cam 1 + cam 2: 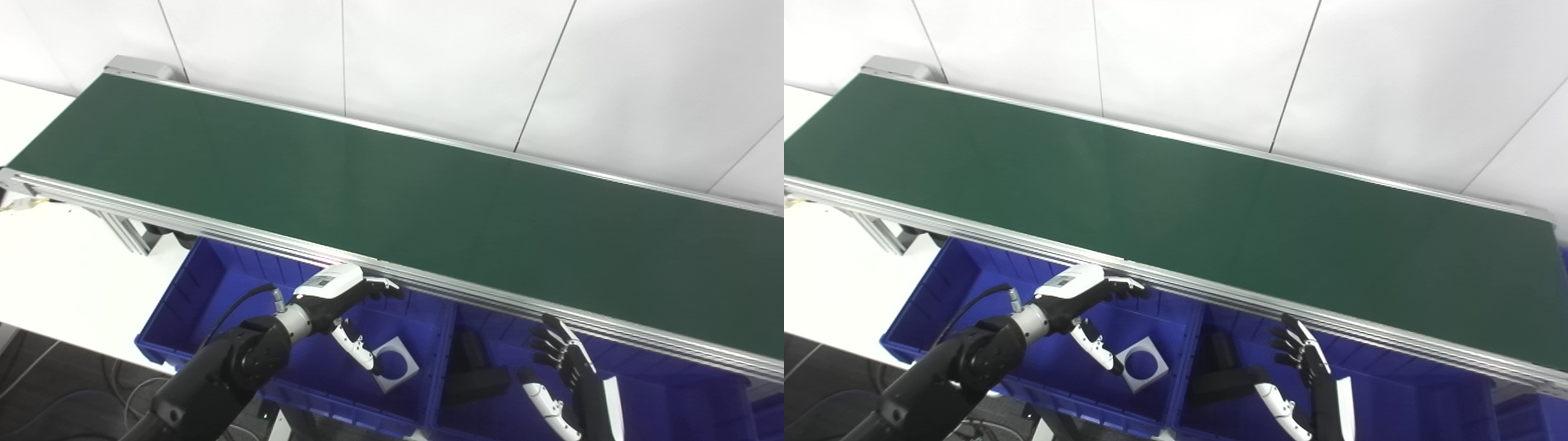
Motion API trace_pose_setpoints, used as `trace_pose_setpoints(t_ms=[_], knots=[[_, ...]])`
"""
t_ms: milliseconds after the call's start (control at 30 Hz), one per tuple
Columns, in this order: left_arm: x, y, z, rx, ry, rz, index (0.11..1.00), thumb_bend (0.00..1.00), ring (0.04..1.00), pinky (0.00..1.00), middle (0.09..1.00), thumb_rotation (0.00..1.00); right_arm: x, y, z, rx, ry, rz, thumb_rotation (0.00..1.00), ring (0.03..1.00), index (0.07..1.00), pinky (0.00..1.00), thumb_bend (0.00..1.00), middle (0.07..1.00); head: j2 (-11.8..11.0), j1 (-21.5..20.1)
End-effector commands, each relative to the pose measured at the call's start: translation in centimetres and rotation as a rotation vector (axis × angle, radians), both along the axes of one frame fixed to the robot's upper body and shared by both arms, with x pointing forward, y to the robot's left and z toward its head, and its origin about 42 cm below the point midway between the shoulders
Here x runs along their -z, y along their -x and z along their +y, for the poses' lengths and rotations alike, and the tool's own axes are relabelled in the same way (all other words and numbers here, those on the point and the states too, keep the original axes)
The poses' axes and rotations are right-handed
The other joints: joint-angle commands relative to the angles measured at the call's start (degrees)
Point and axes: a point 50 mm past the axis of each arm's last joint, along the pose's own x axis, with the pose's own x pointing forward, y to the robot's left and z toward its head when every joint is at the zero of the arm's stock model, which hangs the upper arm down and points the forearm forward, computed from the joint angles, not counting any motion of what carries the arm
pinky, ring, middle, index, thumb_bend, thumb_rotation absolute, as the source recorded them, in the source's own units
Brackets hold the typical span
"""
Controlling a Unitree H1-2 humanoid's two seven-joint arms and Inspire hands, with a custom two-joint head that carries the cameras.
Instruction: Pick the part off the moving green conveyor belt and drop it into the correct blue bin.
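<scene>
The green conveyor belt [380,184] runs from upper left to lower right and carries no part. Below its near rail, my left hand [343,303] hovers open over the left blue bin [184,306], holding nothing. In that bin lies a grey square part with a round hole [401,372], just under the hand's thumb. My right hand [566,367] stands open with fingers spread upward over the middle blue bin [508,331]. A black part [478,373] lies in that middle bin, left of the right hand.
The belt's aluminium near rail [429,285] overhangs the bins' far edges. A white table [61,275] lies to the left under the conveyor's leg [125,233]. Another blue bin [768,410] shows at the far right. White wall panels stand behind the belt.
</scene>
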Motion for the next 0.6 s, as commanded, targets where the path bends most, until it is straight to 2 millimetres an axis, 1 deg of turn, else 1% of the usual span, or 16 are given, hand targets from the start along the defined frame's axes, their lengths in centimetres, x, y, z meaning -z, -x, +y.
trace_pose_setpoints(t_ms=[0,33,67,100,133,167,200,233,267,367,467,567], knots=[[-1.6,0.3,-0.5,0.001,0.189,-0.071,0.768,0.97,0.742,0.68,0.769,0.3,-0.7,-0.2,0.6,-0.009,-0.029,-0.064,0.58,0.743,0.847,0.69,0.64,0.781,0.07,-0.01],[-1.6,0.6,-0.7,-0.011,0.279,-0.077,0.76,0.96,0.731,0.68,0.759,0.29,-0.5,-0.2,0.7,-0.009,-0.029,-0.06,0.58,0.743,0.847,0.69,0.65,0.781,-0.67,-1.49],[-1.6,0.9,-1.0,-0.025,0.369,-0.083,0.757,0.95,0.727,0.68,0.755,0.28,-0.5,-0.2,0.8,-0.009,-0.028,-0.057,0.58,0.744,0.847,0.69,0.65,0.781,-0.88,-1.95],[-1.5,1.1,-1.4,-0.038,0.448,-0.088,0.755,0.94,0.714,0.68,0.75,0.3,-0.3,-0.2,1.0,-0.008,-0.029,-0.054,0.59,0.744,0.846,0.69,0.65,0.781,-1.44,-3.01],[-1.5,1.3,-1.7,-0.048,0.501,-0.092,0.756,0.94,0.701,0.66,0.746,0.33,-0.3,-0.2,1.1,-0.008,-0.029,-0.052,0.58,0.745,0.845,0.69,0.65,0.78,-1.44,-3.01],[-1.4,1.6,-2.2,-0.06,0.564,-0.09,0.757,0.94,0.698,0.66,0.743,0.37,-0.2,-0.2,1.3,-0.007,-0.031,-0.049,0.58,0.747,0.844,0.69,0.65,0.78,-2.14,-4.41],[-1.4,1.8,-2.5,-0.067,0.603,-0.088,0.758,0.94,0.698,0.66,0.742,0.39,-0.1,-0.2,1.4,-0.006,-0.031,-0.046,0.58,0.749,0.844,0.69,0.66,0.781,-2.14,-4.41],[-1.5,2.1,-3.1,-0.069,0.644,-0.081,0.763,0.94,0.702,0.66,0.747,0.42,0.1,-0.1,1.6,-0.006,-0.031,-0.043,0.58,0.75,0.844,0.69,0.66,0.781,-2.85,-5.71],[-1.6,2.3,-3.5,-0.07,0.671,-0.076,0.773,0.95,0.714,0.66,0.76,0.48,0.1,-0.1,1.7,-0.006,-0.03,-0.041,0.57,0.752,0.844,0.69,0.66,0.782,-2.85,-5.71],[-2.0,2.9,-4.5,-0.049,0.73,-0.072,0.782,0.94,0.717,0.66,0.767,0.48,0.5,0.0,2.3,-0.006,-0.024,-0.032,0.57,0.754,0.845,0.69,0.65,0.783,-4.04,-7.83],[-1.9,3.2,-4.6,-0.036,0.748,-0.07,0.781,0.92,0.711,0.65,0.767,0.48,0.8,0.0,2.9,-0.006,-0.019,-0.027,0.57,0.757,0.847,0.69,0.65,0.786,-5.23,-10.16],[-1.7,3.4,-4.7,-0.038,0.761,-0.066,0.782,0.92,0.717,0.65,0.78,0.48,1.0,0.0,3.4,-0.006,-0.019,-0.022,0.57,0.763,0.85,0.7,0.65,0.79,-5.81,-11.37]])
